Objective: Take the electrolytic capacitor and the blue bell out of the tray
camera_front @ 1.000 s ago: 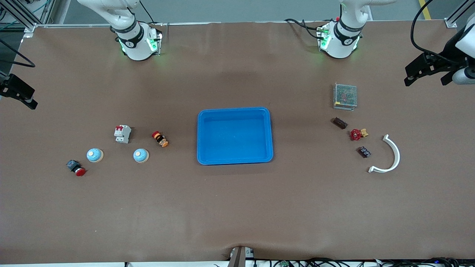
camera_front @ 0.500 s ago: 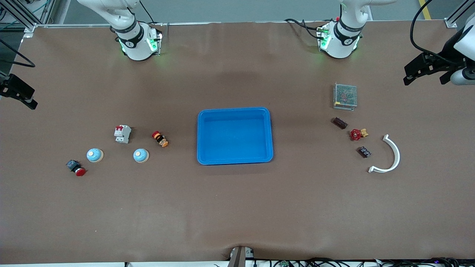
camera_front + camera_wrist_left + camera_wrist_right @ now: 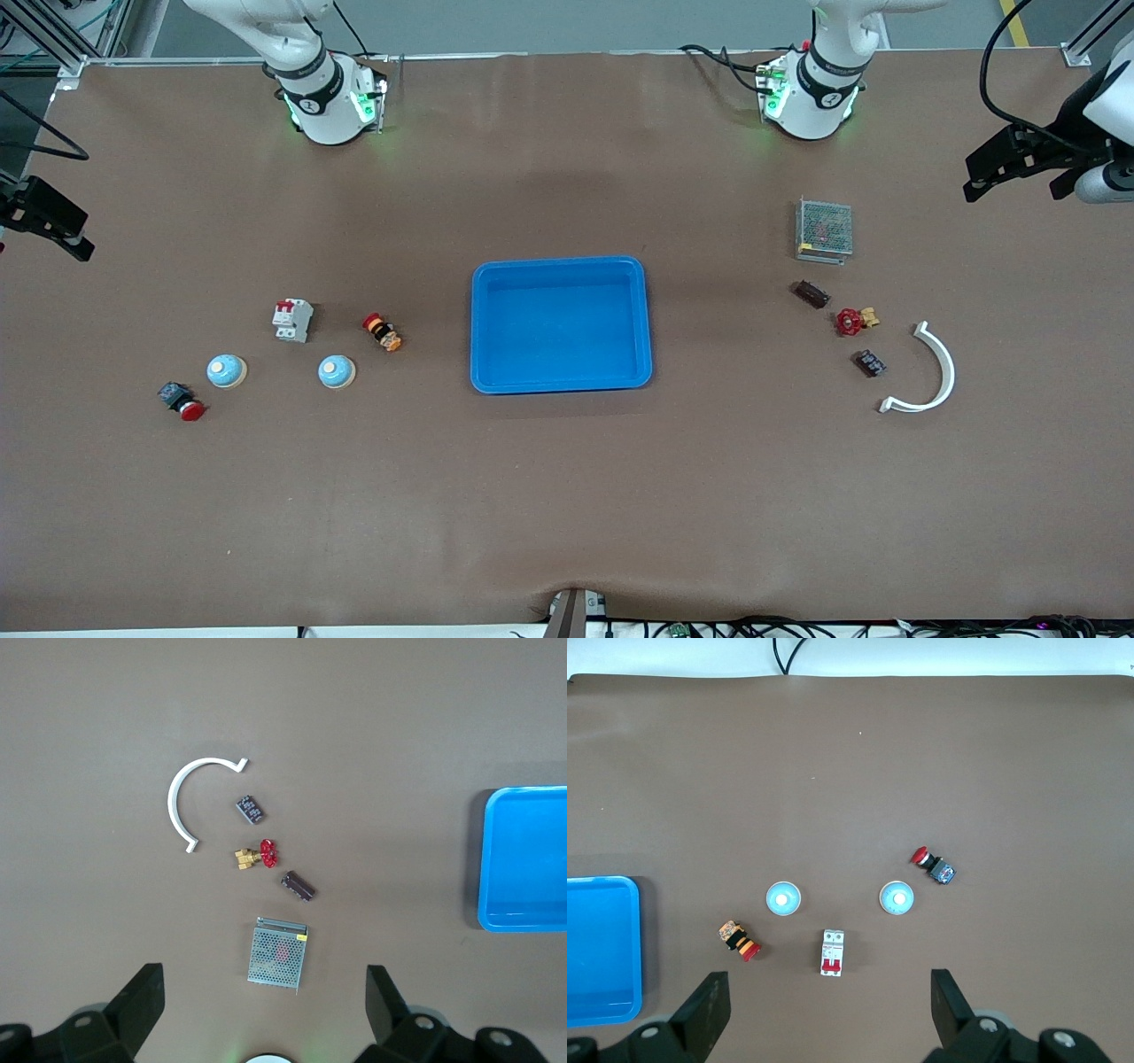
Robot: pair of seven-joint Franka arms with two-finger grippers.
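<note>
Both hands, left [image 3: 1019, 173] and right [image 3: 44, 221], hover open over brown table [image 3: 567, 496].

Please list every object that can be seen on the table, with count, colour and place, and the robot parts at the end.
tray: 1, blue, table centre, nothing in it.
bells: 2, light blue, toward the right arm's end.
circuit breaker: 1, white and red, beside the bells.
push button: 1, red-capped, near the outer bell.
small switch: 1, orange and black, near the tray.
mesh box: 1, grey, toward the left arm's end.
capacitor: 1, dark brown, below the mesh box.
valve: 1, red and brass.
dark block: 1, black.
curved piece: 1, white.
left gripper: open, over the table's end.
right gripper: open, likewise.
</note>
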